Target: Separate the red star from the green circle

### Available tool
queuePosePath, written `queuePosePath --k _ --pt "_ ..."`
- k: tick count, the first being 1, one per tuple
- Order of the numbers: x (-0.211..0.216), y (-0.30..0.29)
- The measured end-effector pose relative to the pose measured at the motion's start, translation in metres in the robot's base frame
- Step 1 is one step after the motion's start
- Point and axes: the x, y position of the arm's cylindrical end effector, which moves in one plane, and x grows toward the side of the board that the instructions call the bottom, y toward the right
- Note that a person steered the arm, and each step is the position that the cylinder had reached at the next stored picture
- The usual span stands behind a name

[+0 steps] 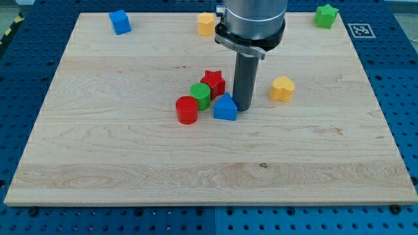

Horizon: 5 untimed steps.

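Note:
The red star lies near the board's middle. The green circle touches it at its lower left. A red cylinder sits just below left of the green circle. A blue house-shaped block sits just below right of the red star. My tip is down on the board, right against the blue block's right side and a little right of and below the red star.
A yellow heart-like block lies right of my tip. Along the view's top edge sit a blue block, a yellow block and a green star. The wooden board lies on a blue perforated table.

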Motion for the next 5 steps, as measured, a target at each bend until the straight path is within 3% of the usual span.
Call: queuePosePath --k 2,5 --pt "-0.059 -0.017" --pt "-0.051 -0.087"
